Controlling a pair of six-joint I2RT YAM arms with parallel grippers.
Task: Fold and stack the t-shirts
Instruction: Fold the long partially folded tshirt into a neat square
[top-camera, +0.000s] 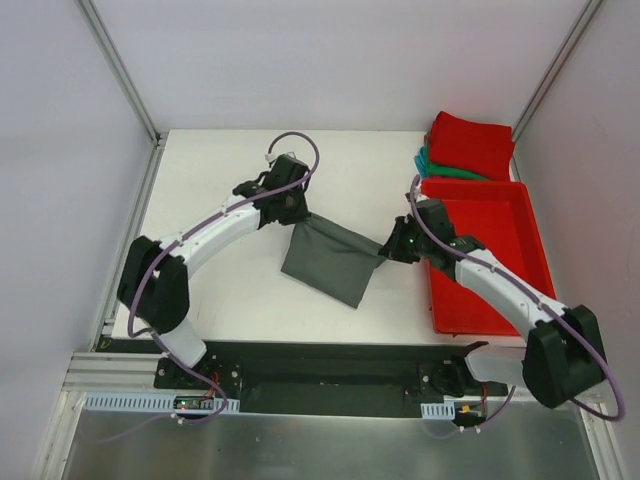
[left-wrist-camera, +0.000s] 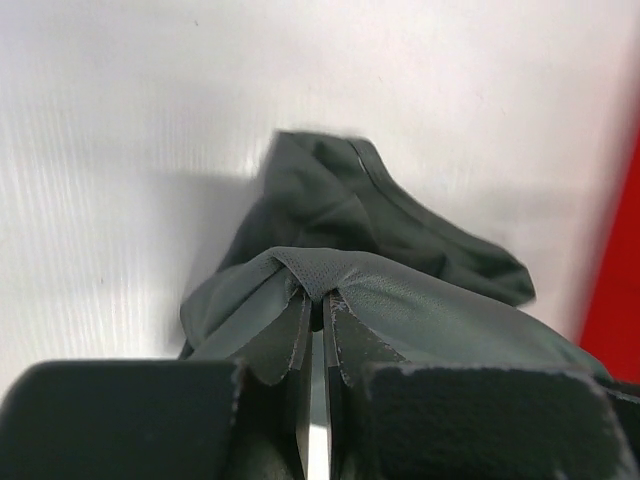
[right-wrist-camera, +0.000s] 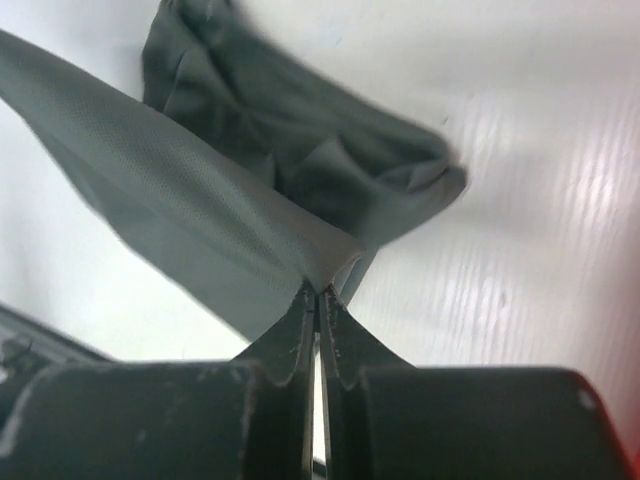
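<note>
Both arms are on the grey shirt (top-camera: 330, 262), which hangs between them over the middle of the table (top-camera: 225, 290). The left gripper (top-camera: 296, 212) is closed tight on one end of the shirt's upper edge. The right gripper (top-camera: 386, 250) is closed just as tight on the other end, and each wrist view shows a thin pinch of cloth between the jaws. The held edge runs fairly taut from one gripper to the other, while the rest of the shirt sags below it and bunches on the table underneath. The red shirt (top-camera: 470, 140) is already folded and lies on the teal shirt (top-camera: 428, 163) at the far right corner, just beyond the tray (top-camera: 480, 300). The grey shirt looks like the last one to fold, and this seems to be the middle of a fold, with the edge lifted and not yet laid down. The next move calls for both grippers to travel together at the same height, keeping the edge stretched. That would carry the edge across the bunched part so the cloth lies flat and square. Only once the edge rests on the table should the jaws let go. If one arm leads the other, the fold is likely to skew.
</note>
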